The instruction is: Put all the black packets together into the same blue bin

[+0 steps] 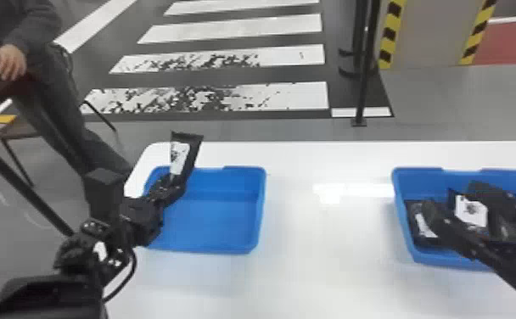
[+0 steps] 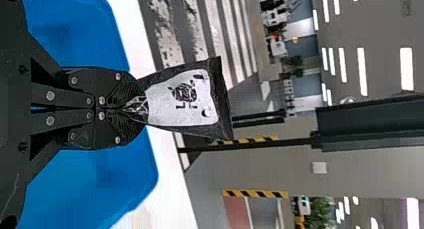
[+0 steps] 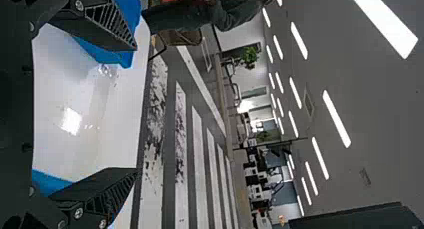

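Fingers [image 3: 107, 196] wide apart, the right gripper [image 1: 452, 199] was over the right blue bin [image 1: 418, 184], where black packets [image 1: 423, 227] lay. The left gripper [image 1: 172, 184] pinched another black packet [image 1: 191, 157], slightly tilted, over the left blue bin [image 1: 210, 229]. Beyond the white table [image 1: 329, 254] ran floor stripes [image 1: 231, 29].

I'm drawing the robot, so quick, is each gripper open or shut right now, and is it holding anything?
Left gripper: closed, holding a black packet.
Right gripper: open wide, nothing between its fingers.
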Tool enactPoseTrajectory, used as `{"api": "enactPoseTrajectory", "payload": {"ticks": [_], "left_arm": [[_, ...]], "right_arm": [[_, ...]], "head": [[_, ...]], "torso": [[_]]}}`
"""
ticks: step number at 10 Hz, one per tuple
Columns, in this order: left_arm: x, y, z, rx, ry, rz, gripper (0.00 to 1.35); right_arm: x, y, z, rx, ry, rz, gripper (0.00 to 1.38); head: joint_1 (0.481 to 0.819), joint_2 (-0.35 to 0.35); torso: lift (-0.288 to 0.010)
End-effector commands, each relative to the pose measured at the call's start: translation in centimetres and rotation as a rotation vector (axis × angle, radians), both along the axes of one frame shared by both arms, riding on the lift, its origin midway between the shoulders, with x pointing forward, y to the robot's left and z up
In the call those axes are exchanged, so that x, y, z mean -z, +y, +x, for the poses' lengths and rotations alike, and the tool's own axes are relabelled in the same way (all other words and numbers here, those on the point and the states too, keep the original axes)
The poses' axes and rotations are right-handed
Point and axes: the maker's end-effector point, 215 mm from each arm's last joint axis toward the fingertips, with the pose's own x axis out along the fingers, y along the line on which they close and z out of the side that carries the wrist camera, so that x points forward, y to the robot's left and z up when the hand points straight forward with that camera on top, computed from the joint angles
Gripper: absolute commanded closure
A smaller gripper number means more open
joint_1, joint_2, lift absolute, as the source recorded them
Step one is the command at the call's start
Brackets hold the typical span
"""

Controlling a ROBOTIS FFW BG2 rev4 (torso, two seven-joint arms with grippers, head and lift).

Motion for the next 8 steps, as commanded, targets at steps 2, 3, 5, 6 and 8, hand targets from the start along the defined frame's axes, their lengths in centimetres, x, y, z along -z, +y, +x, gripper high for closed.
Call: {"api": "enactPoseTrajectory", "payload": {"ticks": [2, 3, 5, 6, 8], "left_arm": [[-0.4, -8.2, -0.8, 0.118, -0.059, -0.087, 1.21], [-0.6, -11.6, -0.7, 0.173, -0.06, -0.111, 1.21], [-1.5, -18.7, -1.6, 0.304, -0.073, -0.189, 1.21], [-2.0, -22.2, -2.3, 0.373, -0.073, -0.222, 1.21], [-2.9, -26.8, -3.3, 0.47, -0.07, -0.253, 1.21]], "right_arm": [[-3.5, 4.5, 2.3, -0.088, -0.063, 0.087, 0.17], [-4.3, 6.5, 2.8, -0.126, -0.074, 0.11, 0.17], [-4.8, 9.4, 3.6, -0.183, -0.072, 0.139, 0.17], [-4.8, 10.7, 4.0, -0.205, -0.071, 0.143, 0.17], [-5.0, 12.7, 4.8, -0.242, -0.07, 0.147, 0.17]], "head": [[0.695, 0.161], [0.695, 0.141], [0.695, 0.099], [0.695, 0.086], [0.695, 0.025]], "torso": [[-0.11], [-0.11], [-0.11], [-0.11], [-0.11]]}}
